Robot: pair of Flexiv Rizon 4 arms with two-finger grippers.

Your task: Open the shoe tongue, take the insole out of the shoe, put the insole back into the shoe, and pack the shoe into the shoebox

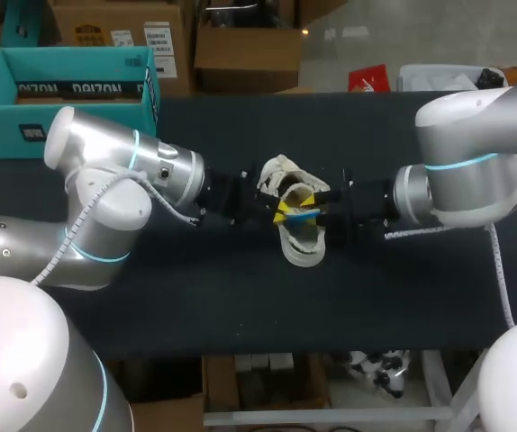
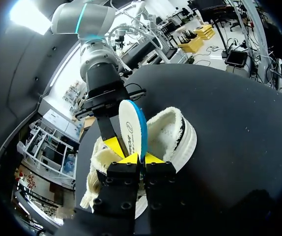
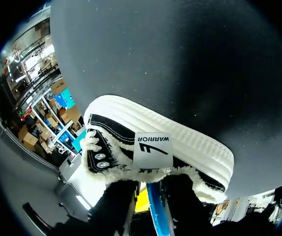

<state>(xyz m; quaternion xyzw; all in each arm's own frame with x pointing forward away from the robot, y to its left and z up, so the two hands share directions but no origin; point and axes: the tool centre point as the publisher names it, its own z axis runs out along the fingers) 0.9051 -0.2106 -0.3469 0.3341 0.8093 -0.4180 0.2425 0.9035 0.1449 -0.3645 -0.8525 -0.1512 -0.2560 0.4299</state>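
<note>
White, blue-edged insole point(image 2: 130, 123) stands upright over the fleece-lined shoe point(image 1: 302, 245) mid-worktop point(image 1: 240, 297); left gripper point(image 2: 140, 158) has jaws clamped on it, right gripper's jaws are opening beside it.

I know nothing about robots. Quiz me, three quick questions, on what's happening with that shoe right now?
1. True or false: the insole lies flat inside the shoe.
2. Where is the shoebox? A: at the far left, apart from the shoe. B: under the shoe. C: held up in the air.
3. Fill in: the left gripper is shut on the ____.
Key: 1 false, it stands on edge in the left gripper; 2 A; 3 insole.
</note>
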